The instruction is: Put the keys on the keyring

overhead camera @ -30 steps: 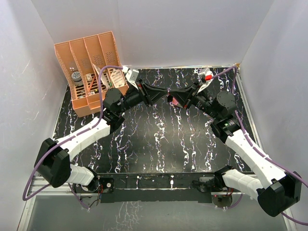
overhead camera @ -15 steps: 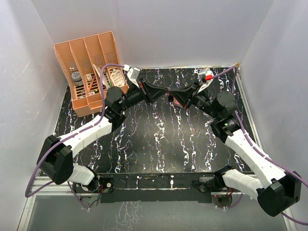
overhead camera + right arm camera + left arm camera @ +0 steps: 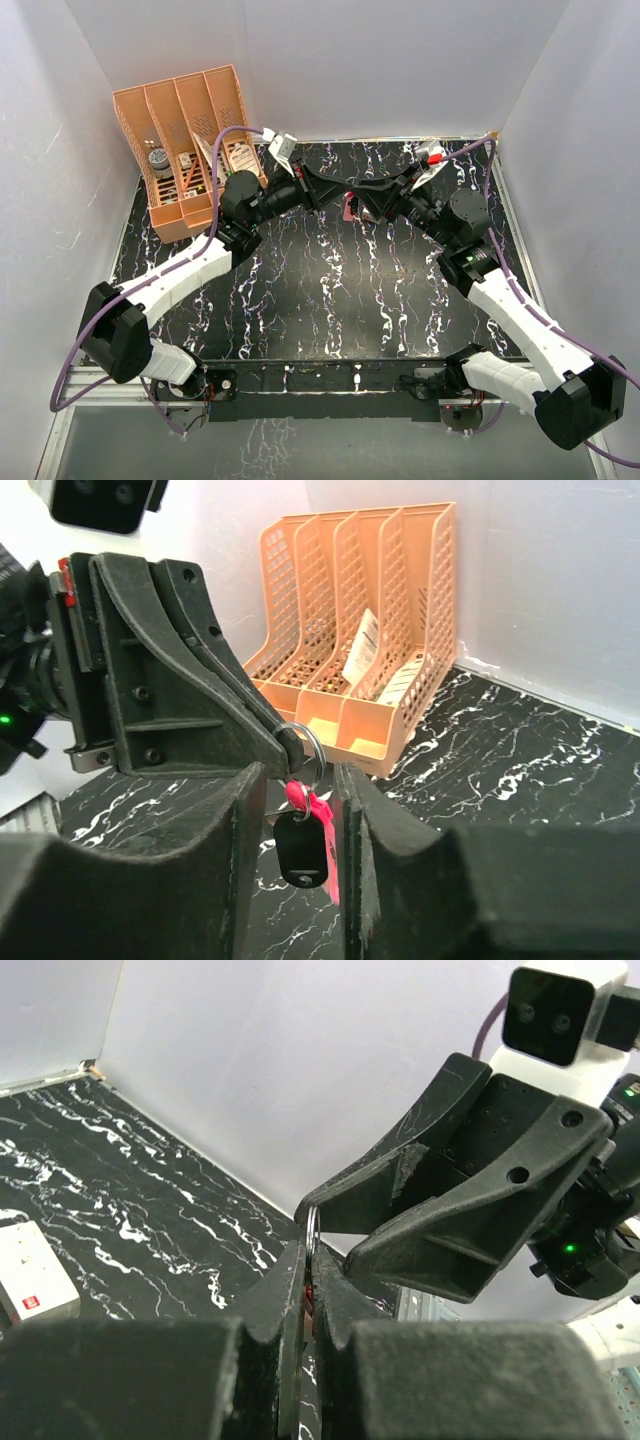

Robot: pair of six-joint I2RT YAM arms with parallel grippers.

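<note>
While the left pincer (image 3: 283,742) is clamped shut on the round ring (image 3: 320,752) of the keyring (image 3: 298,794), holding it up off the worktop (image 3: 330,290) over the far middle, close to the far edge, the right pincer (image 3: 325,1232) faces it tip to tip. Its jaws stand apart, one on each side of the hanging pink strap, and as far as its own wrist view shows they touch neither strap nor ring. I read this as the threading step, with the left arm acting as the vice and the right arm free to work. Beside the strap a small black tab (image 3: 300,848) hangs from the same ring. No pale metal keys can be picked out on the ring or on the worktop, so I cannot tell whether one is already threaded. The only loose thing in sight is a small white box (image 3: 30,1280) lying on the worktop, and that is no key. If a key is yet to go on, the next move calls for the right pincer to fetch it, bring its hole to the split in the ring and slide it round while the left grip holds steady. The ring is thin and pinched edge-on, so I judge a sideways push could twist it loose.
</note>
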